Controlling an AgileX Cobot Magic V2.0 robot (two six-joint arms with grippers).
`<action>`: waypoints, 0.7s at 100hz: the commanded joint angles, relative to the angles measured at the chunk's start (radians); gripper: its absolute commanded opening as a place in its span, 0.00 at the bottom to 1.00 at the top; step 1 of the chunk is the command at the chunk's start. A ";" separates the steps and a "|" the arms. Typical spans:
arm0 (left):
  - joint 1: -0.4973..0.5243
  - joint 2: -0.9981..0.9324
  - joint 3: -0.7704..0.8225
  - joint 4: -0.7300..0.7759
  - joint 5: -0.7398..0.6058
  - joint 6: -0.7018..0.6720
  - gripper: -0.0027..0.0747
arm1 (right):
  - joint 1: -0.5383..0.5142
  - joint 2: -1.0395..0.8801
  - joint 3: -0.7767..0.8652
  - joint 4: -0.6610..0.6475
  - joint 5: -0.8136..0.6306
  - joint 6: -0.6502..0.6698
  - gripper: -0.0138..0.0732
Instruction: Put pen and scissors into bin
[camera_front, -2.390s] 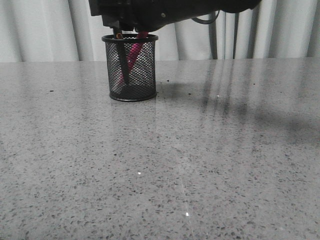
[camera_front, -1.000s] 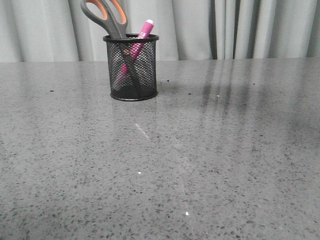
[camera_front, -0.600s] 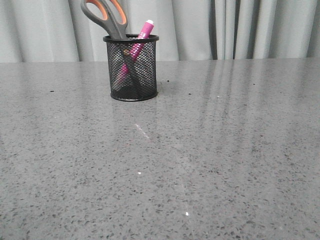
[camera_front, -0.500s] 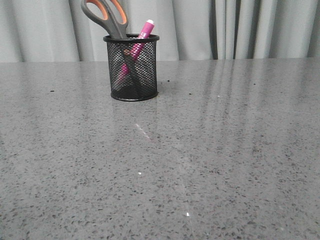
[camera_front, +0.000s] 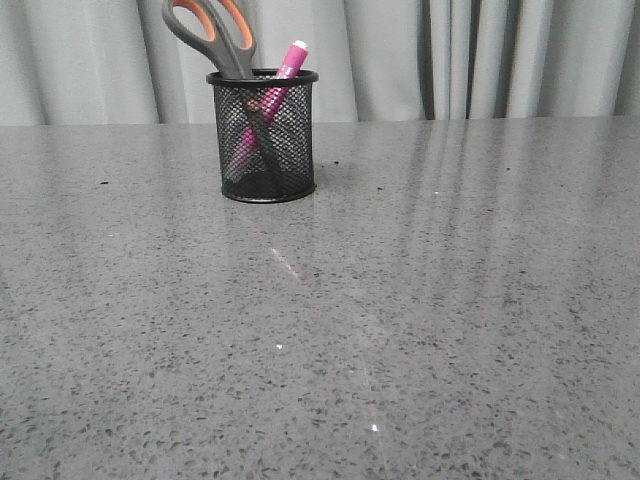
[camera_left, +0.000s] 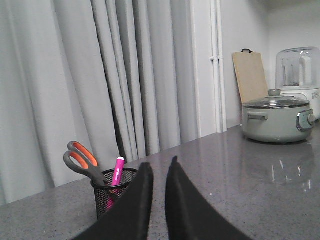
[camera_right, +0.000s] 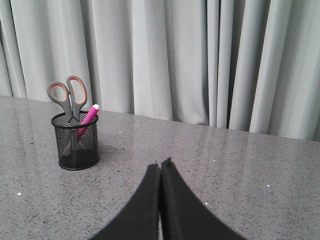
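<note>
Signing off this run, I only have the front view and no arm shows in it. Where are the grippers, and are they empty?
Observer: The right gripper is pulled back from the bin, fingers pressed together, nothing between them.
Operator: And the left?
Observer: The left gripper is also clear of the bin. A narrow gap shows between its fingers, nothing in it.
Operator: My frame crops the scissors handles. Fully in?
Observer: In the right wrist view both loops of the scissors show whole above the rim, blades down inside, with the pen leaning beside them.
</note>
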 joint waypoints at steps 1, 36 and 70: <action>-0.006 -0.022 -0.025 -0.039 -0.029 -0.008 0.09 | -0.001 0.015 -0.023 -0.025 -0.081 -0.002 0.07; -0.006 -0.022 -0.025 -0.039 -0.029 -0.008 0.09 | -0.001 0.015 -0.023 -0.025 -0.081 -0.002 0.07; -0.004 -0.022 -0.010 0.117 -0.111 -0.048 0.09 | -0.001 0.015 -0.023 -0.025 -0.081 -0.002 0.07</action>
